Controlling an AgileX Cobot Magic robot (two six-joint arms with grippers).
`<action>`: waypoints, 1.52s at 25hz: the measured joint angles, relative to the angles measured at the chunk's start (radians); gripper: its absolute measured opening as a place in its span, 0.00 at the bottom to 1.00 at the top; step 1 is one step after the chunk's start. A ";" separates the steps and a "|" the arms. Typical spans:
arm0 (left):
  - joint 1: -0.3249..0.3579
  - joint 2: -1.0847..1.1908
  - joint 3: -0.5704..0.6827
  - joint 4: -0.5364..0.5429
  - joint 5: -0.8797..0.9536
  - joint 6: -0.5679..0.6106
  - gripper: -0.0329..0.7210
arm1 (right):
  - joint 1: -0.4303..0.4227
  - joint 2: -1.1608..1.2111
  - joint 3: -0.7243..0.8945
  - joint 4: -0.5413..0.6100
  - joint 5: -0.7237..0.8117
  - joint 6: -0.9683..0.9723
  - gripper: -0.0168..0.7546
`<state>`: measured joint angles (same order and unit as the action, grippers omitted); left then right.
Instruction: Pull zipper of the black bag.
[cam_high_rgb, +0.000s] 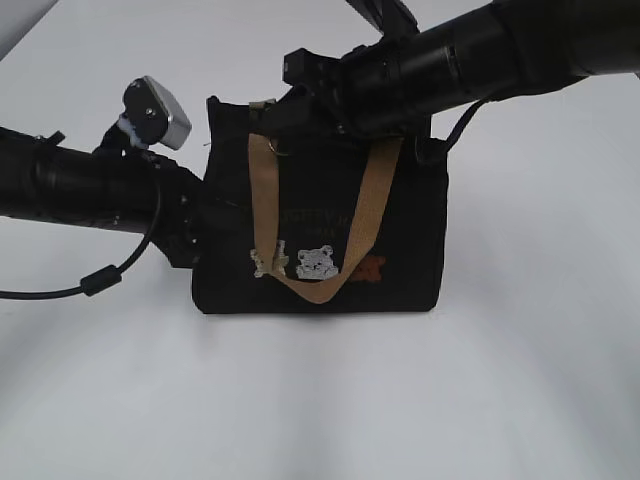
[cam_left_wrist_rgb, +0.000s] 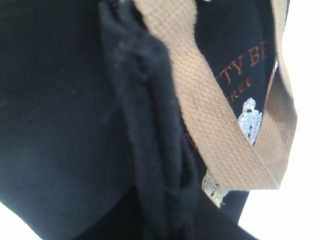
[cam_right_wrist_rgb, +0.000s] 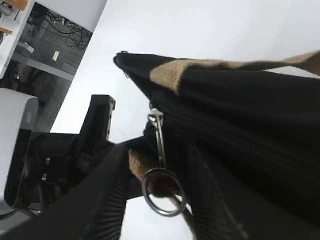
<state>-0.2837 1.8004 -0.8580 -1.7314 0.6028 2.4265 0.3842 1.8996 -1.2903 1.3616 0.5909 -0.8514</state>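
Note:
The black bag (cam_high_rgb: 320, 230) stands upright on the white table, its tan handle hanging over the embroidered bears. The silver zipper pull with its ring (cam_right_wrist_rgb: 162, 192) hangs at the bag's top edge, near the top left corner in the exterior view (cam_high_rgb: 275, 143). My right gripper (cam_right_wrist_rgb: 160, 165) reaches over the bag top (cam_high_rgb: 295, 105). Its ribbed fingers are apart on either side of the ring and do not pinch it. My left gripper (cam_high_rgb: 193, 228) is at the bag's left side edge. In the left wrist view the bag's side seam (cam_left_wrist_rgb: 150, 150) bunches into the jaws, which are themselves hidden.
Bare white table (cam_high_rgb: 320, 400) lies in front of the bag and to both sides. The left arm's cable (cam_high_rgb: 100, 280) droops onto the table at the left. A white desk's edge and cluttered floor (cam_right_wrist_rgb: 20, 125) show beyond the table edge in the right wrist view.

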 joint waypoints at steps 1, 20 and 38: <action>0.000 0.001 0.000 0.001 -0.001 0.000 0.09 | 0.009 0.001 0.000 0.000 -0.015 0.000 0.38; -0.002 0.001 -0.001 -0.005 0.020 0.000 0.09 | -0.297 -0.177 -0.001 -0.580 0.300 0.356 0.03; -0.002 -0.403 0.067 0.905 -0.039 -1.624 0.44 | -0.275 -0.557 0.195 -0.991 0.580 0.603 0.54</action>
<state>-0.2857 1.3970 -0.7911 -0.8264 0.5641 0.8030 0.1097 1.3430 -1.0954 0.3705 1.1706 -0.2487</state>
